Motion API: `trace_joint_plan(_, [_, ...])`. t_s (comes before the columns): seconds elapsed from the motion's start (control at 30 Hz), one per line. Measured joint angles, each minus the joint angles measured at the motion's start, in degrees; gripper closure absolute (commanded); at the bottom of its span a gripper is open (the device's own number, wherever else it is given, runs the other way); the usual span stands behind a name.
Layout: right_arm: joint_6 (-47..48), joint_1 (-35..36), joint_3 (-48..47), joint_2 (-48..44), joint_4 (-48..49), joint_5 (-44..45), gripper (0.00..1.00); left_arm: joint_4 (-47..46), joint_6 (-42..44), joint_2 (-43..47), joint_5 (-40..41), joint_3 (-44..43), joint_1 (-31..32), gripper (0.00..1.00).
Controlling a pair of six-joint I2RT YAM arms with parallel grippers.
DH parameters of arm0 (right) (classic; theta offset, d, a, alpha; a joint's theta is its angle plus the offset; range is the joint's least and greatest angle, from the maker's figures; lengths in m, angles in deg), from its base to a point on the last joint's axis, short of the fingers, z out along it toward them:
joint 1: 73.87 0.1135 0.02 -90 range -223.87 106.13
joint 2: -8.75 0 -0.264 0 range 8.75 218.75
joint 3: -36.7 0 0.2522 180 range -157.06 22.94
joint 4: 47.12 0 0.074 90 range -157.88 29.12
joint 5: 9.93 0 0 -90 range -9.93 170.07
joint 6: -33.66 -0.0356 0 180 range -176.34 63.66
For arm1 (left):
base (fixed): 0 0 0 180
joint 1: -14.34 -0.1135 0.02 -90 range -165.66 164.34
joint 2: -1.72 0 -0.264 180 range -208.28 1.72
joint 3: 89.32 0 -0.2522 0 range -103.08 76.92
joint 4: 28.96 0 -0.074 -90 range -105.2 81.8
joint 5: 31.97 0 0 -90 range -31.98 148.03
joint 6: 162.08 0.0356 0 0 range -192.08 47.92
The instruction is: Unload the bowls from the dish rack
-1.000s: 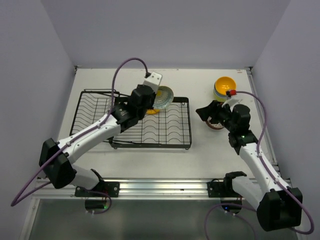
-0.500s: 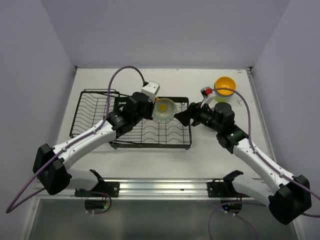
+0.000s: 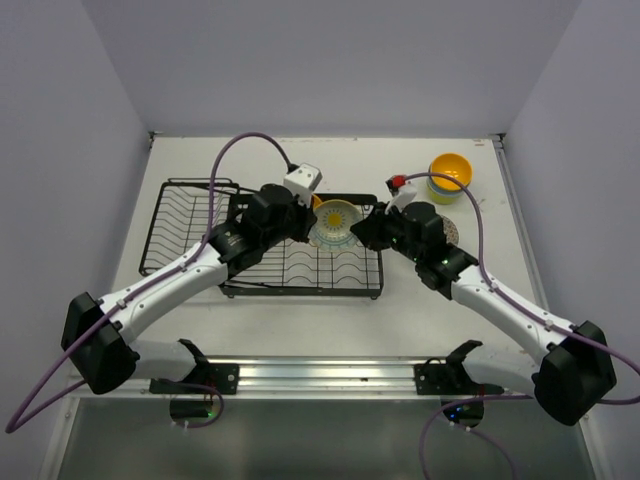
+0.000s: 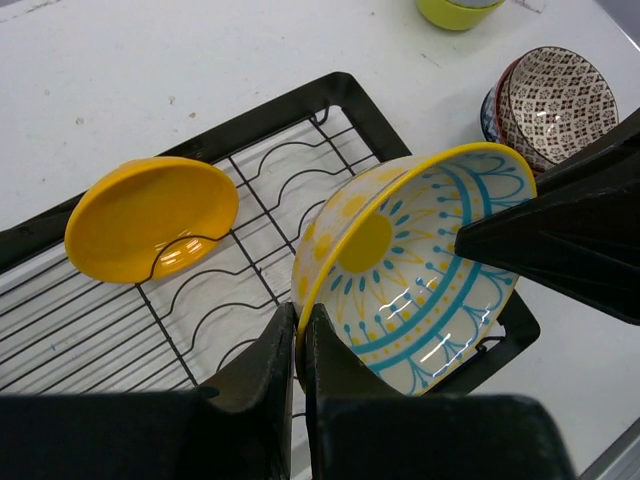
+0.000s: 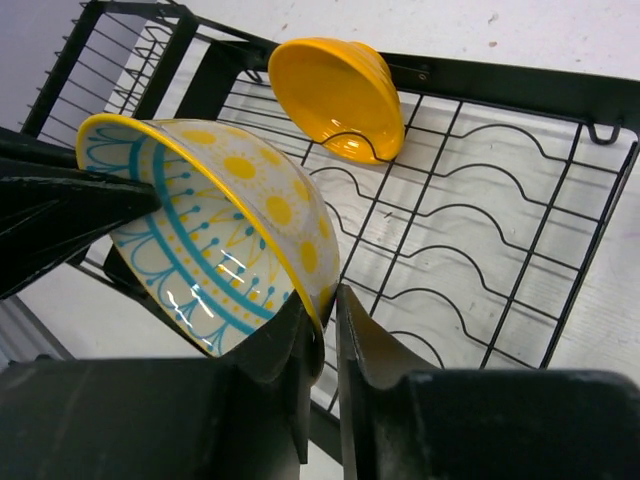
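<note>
White table point(image 3: 300, 322), above dish rack point(image 3: 330, 270): left gripper point(image 4: 302, 318) and right gripper point(image 5: 328, 302) both pinch one bowl point(image 4: 420, 290); opposing tugs could drop it.

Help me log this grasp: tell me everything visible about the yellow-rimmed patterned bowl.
The patterned bowl looks like glossy ceramic, cream with a yellow rim, a yellow centre, yellow dots and teal bands. It is tilted on edge above the right end of the dish rack. Its rim is pinched on opposite sides by the left gripper and the right gripper.
</note>
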Motion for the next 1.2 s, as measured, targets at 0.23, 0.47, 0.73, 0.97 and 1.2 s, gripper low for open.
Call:
trace_joint_plan(0.23, [-0.5,0.4,0.0,-0.3,-2.5,5.4,1.00,-1.2,0.1,0.1,-1.8,0.1,0.4,0.50])
trace_joint_plan(0.47, [-1.1,-0.1,0.0,-2.3,-9.5,14.4,1.00,-1.6,0.5,0.1,-0.1,0.1,0.3,0.22])
trace_joint_plan(0.73, [-1.6,-13.0,0.0,-7.3,-15.5,15.8,1.00,-2.0,4.4,4.0,10.7,2.0,1.5,0.18])
trace_joint_plan(0.97, [-2.0,-28.7,0.1,-9.1,-20.3,12.0,1.00,-3.3,8.3,5.1,18.3,2.8,5.9,0.17])
trace_joint_plan(1.2, [-3.3,-41.9,1.2,-7.7,-22.6,2.5,1.00,-3.7,10.7,5.1,21.9,3.6,8.2,0.16])
